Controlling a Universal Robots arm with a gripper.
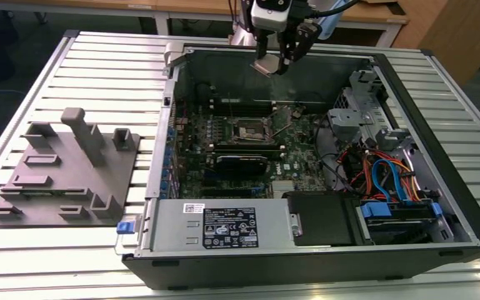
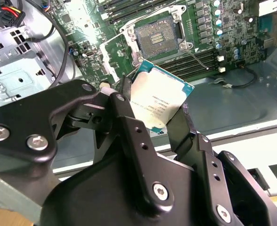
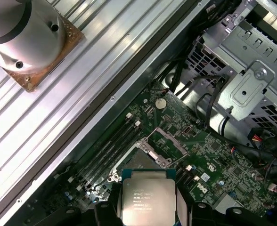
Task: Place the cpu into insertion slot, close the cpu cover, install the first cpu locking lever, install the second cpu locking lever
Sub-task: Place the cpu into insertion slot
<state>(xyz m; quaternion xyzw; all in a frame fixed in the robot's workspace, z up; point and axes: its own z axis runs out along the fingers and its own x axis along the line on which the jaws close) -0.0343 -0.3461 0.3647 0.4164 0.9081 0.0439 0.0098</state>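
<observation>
In the exterior view my gripper [image 1: 275, 62] hangs above the far wall of the open computer case, shut on the cpu [image 1: 269, 66]. Both wrist views show the silver-faced cpu [image 2: 159, 101] [image 3: 148, 197] clamped by its edges between the black fingers [image 2: 183, 120]. It is in the air, tilted, well above the board. The insertion slot [image 1: 249, 129] [image 2: 157, 36] lies bare on the green motherboard below, its dark pin field uncovered. The cpu cover [image 3: 172, 140] stands swung back beside the slot. A thin locking lever [image 2: 197, 57] lies loose next to the socket.
Memory slots [image 2: 129, 12] run along the socket. A metal drive cage [image 1: 359, 115], bundled cables [image 1: 384, 176] and a power supply [image 1: 223, 228] are inside the case [image 1: 440, 156]. A grey fixture block [image 1: 65, 169] sits on the slatted table at the exterior view's left. The arm's base [image 3: 25, 40] stands behind the case.
</observation>
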